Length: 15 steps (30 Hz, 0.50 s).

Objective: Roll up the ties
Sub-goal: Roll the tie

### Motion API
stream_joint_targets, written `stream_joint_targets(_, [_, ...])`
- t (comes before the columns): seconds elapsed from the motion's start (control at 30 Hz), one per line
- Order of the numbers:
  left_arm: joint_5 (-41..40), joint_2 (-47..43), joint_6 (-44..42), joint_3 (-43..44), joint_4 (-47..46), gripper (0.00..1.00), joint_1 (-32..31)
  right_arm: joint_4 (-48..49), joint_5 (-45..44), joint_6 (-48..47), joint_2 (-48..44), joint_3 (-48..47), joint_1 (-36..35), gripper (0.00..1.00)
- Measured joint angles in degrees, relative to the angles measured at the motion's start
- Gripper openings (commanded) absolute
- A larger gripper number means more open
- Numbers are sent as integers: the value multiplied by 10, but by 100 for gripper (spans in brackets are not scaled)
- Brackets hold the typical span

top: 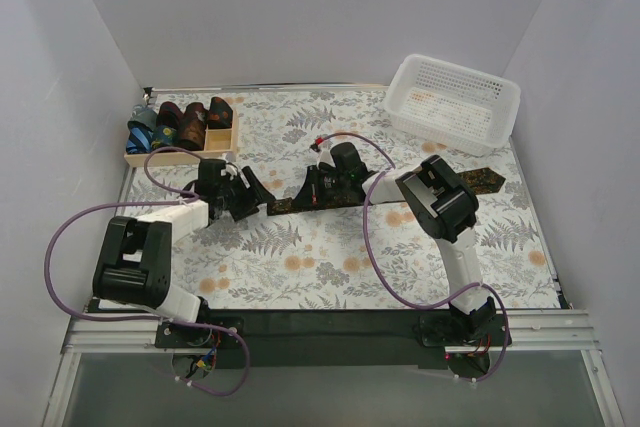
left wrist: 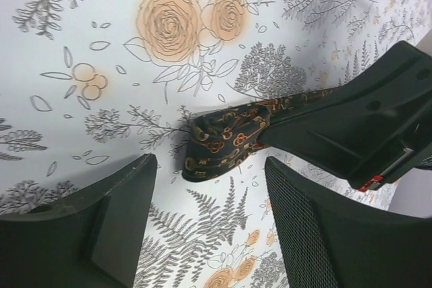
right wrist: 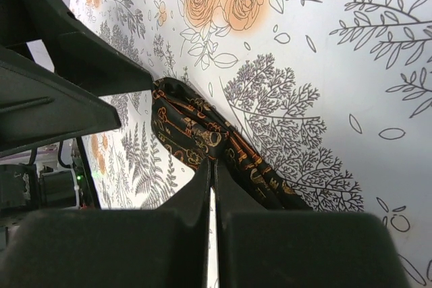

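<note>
- The dark patterned tie (left wrist: pixel 219 143) is lying on the floral tablecloth (left wrist: pixel 81 32) — its folded end is sitting between the spread fingers of the left gripper (left wrist: pixel 209 183), touching neither.
- The right gripper (right wrist: pixel 212 170) is pinching the tie just behind that fold, fingers pressed together.

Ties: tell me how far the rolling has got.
Done: several rolled ties sit in the wooden tray. In hand: the dark tie has only its end folded over. The right gripper is shut on it just behind the fold, and the left gripper stands open around that end. Left: the rest of its length lies flat, stretching toward the white basket.
</note>
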State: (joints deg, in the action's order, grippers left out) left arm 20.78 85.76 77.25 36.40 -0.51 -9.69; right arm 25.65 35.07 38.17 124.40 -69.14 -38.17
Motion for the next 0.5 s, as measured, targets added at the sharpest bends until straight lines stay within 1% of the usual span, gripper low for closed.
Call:
stream_joint_targets(0.17, [7,5,-30,10,30,60,7,0,12,-3,7,-6,3,1])
stream_joint_targets(0.2, [10,8,-34,12,34,56,6,0,13,-3,8,-6,4,1])
stream_joint_targets(0.27, [21,19,-41,17,37,52,6,0,14,-5,8,-6,5,1])
stream_joint_targets(0.33, [32,30,-49,23,38,49,6,0,17,-6,9,-6,6,1])
stream_joint_targets(0.5, [59,55,-66,38,35,48,8,2,25,-6,12,-7,9,1])
